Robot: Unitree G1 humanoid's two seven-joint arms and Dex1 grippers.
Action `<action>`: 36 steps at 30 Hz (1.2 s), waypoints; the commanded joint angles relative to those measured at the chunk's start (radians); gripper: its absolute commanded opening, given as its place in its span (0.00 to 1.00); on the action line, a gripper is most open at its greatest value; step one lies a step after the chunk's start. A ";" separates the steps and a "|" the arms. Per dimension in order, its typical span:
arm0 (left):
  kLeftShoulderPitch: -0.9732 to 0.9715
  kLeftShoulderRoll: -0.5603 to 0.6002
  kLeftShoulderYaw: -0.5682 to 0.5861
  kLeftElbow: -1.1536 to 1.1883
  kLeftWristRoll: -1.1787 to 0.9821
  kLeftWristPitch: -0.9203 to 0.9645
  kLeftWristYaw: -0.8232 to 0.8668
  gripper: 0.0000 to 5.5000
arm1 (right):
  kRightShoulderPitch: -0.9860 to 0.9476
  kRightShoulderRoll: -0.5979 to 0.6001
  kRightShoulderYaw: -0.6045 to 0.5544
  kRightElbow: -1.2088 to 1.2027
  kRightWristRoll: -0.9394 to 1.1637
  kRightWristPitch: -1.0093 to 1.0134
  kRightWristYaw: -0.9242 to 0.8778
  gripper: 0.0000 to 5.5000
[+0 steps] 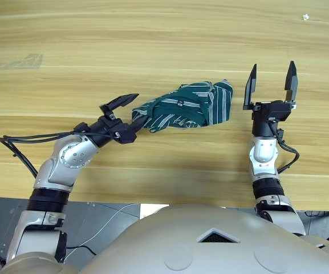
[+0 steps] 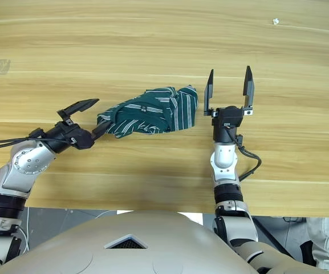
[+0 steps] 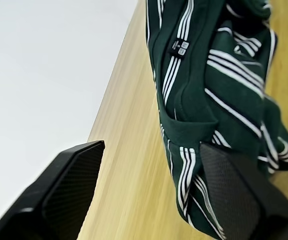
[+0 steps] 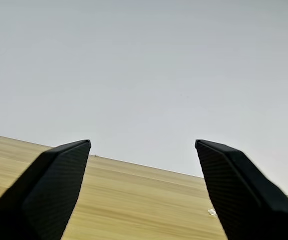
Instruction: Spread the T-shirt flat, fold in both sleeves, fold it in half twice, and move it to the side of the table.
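Pale wood-grain surface (image 1: 153, 34) stretches before you, with the T-shirt (image 1: 187, 107) lying near its middle as a crumpled green, white-striped bundle, nothing yet spread and no sleeve to be made out. Your left jaws stand released at the bundle's left end: one finger (image 3: 233, 195) rests against the striped hem, the other (image 3: 59, 190) is held apart over bare wood, and some cloth sits between them. Your right jaws, likewise released and wide, point away from you just beside the bundle's right end, apart from the fabric. A small white scrap (image 1: 305, 17) lies far off toward the back right, and a faint grey mark (image 1: 21, 61) shows at the back left. The job, by the look of it, stands at its first step, the spreading. The risks from here are plain. Close the left jaws as they stand and you may catch several layers at once, or only a hem fold, and the bundle would drag across the wood as a lump rather than open. Pull with one arm alone and the shirt will likely slide, since nothing pins its other end. Should the right jaws come in too high, they may skim over the cloth and close on nothing; too low, and the fingertips may scrape the wood.
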 commanded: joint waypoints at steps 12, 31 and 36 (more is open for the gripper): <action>0.013 0.020 -0.023 0.023 0.046 -0.026 0.006 0.64 | -0.001 0.006 0.004 0.007 -0.003 0.004 -0.010 0.71; -0.051 -0.008 -0.057 0.054 0.122 -0.016 0.081 0.40 | -0.009 0.008 0.009 0.017 -0.007 0.003 -0.015 0.71; -0.057 -0.007 -0.061 0.061 0.123 -0.017 0.084 0.28 | -0.017 0.009 0.011 0.023 -0.009 0.003 -0.017 0.71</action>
